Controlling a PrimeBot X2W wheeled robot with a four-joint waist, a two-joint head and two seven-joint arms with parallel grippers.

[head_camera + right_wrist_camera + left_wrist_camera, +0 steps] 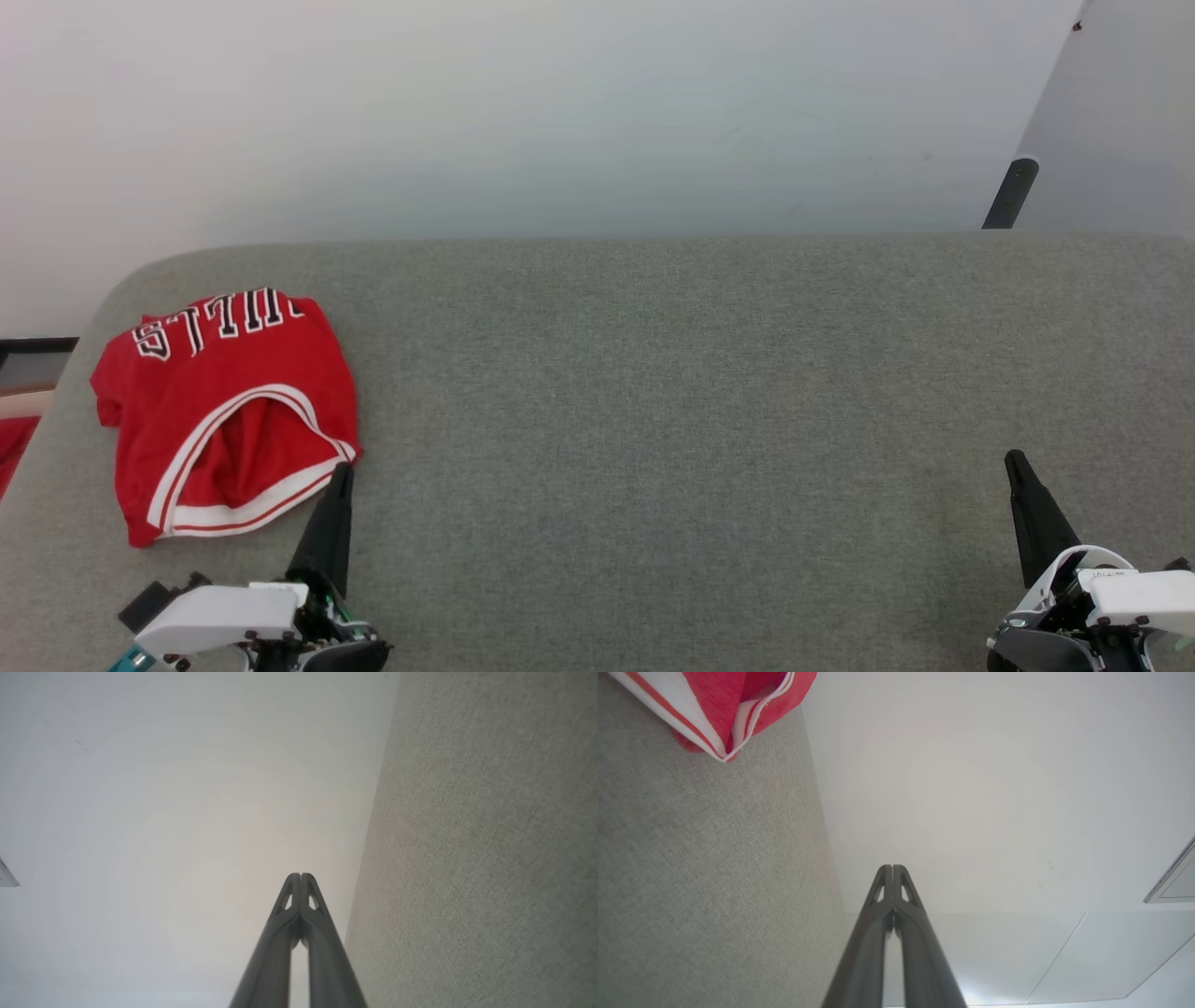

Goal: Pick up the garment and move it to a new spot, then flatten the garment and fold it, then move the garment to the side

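As matters stood at inspection, the garment [224,411] lay in a compact, roughly folded bundle at the far left of the grey surface [653,420]. Your left gripper [343,469], fingers pressed together and empty, sat near its striped hem; the right gripper [1015,459], likewise closed on nothing, was well apart. I judged folding and setting aside apparently done.

The left gripper [342,472] sits at the lower left of the head view, its two dark fingers [868,933] pressed together tip to tip and pointing forward. The right gripper [1016,461] sits at the lower right in the same pose, likewise closed and holding nothing. A white wrist housing [219,616] sits behind the left one.
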